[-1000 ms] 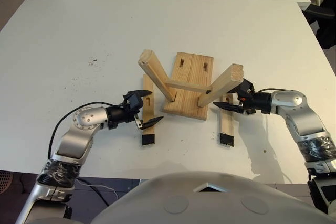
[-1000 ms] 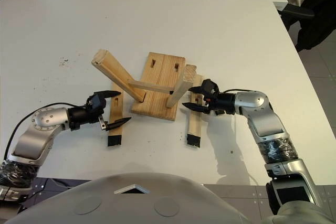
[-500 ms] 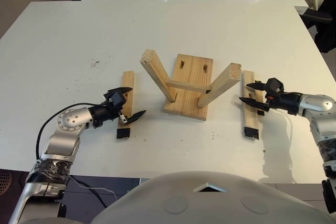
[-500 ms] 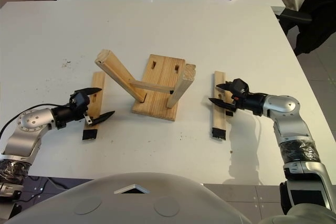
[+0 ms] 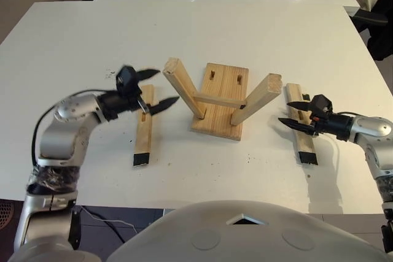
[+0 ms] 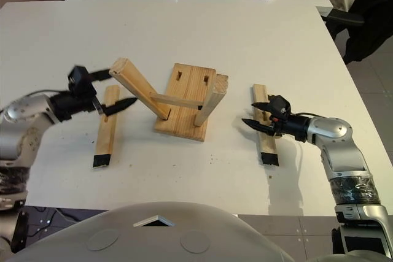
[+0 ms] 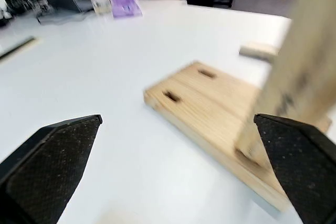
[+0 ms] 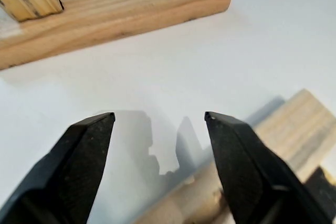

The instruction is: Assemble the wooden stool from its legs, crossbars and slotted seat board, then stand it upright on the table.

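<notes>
Board (image 5: pixel 215 127) lies mid-table, inverted, two legs and crossbar (image 5: pixel 218 99) fitted. Left spare leg (image 5: pixel 143 130) lies by the left gripper (image 5: pixel 164 86), right spare leg (image 5: pixel 305 145) under the right gripper (image 5: pixel 284 112). Both grippers gape, empty. Risk: the left gripper, close to the fitted leg (image 5: pixel 184 90), may knock it loose.

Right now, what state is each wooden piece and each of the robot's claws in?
seat board: flat on the table, two slots filled, two empty.
fitted legs: standing tilted in the seat board, joined by the crossbar.
left loose leg: lying flat.
right loose leg: lying flat.
left gripper: open, empty.
right gripper: open, empty.
</notes>
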### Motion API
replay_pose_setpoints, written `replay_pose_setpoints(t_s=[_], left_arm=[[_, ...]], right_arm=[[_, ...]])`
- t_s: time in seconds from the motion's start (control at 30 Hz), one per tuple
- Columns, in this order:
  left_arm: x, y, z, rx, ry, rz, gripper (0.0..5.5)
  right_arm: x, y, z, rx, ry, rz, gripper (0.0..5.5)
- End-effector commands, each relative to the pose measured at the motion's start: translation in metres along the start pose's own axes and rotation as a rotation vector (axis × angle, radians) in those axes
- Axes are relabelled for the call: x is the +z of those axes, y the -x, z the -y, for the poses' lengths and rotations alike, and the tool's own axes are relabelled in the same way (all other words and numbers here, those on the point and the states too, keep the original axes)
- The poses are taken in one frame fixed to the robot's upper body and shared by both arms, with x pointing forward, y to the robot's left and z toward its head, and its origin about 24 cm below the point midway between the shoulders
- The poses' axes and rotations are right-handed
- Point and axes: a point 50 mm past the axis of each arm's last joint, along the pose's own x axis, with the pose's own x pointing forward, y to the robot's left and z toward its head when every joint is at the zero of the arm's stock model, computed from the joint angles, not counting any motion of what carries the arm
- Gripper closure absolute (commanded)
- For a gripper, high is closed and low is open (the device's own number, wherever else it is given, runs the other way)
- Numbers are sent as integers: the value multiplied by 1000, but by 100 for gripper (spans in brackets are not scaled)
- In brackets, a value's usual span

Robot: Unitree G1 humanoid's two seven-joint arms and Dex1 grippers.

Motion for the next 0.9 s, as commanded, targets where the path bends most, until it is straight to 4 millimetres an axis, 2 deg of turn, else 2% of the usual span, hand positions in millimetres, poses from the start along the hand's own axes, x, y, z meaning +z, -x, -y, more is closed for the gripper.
replay_pose_setpoints(t_s=[0.03,0.1,0.23,0.3,0.37,0.43,0.5,0.57,0.63,0.73,0.83,0.9], left_arm=[[5,-1,-27,35,-94,-78,13],[1,-20,-24,6,-104,-84,13],[-13,-68,13,-168,-124,-104,13],[-14,-81,24,-204,-147,-102,13],[-16,-75,36,-240,-214,-123,13],[-16,-54,53,-310,-260,-140,13],[-13,-40,67,-364,-269,-146,13],[-12,-34,85,-404,-248,-136,13],[-12,-38,106,-441,-216,-113,13],[-9,-48,125,-463,-184,-69,13],[-2,-53,129,-459,-164,-35,13],[1,-51,122,-437,-161,-37,13]], right_arm=[[26,-1,-15,100,70,28,234],[31,0,-29,196,89,24,234],[25,3,-65,466,89,-44,234],[23,1,-74,558,79,-63,234],[24,-7,-78,601,87,-70,234],[25,-17,-80,610,95,-67,234],[24,-26,-76,539,91,-62,234],[21,-34,-63,400,71,-58,234],[16,-37,-50,288,54,-71,234],[9,-38,-42,223,66,-94,234],[6,-40,-39,207,108,-113,234],[6,-42,-39,201,121,-108,234]])
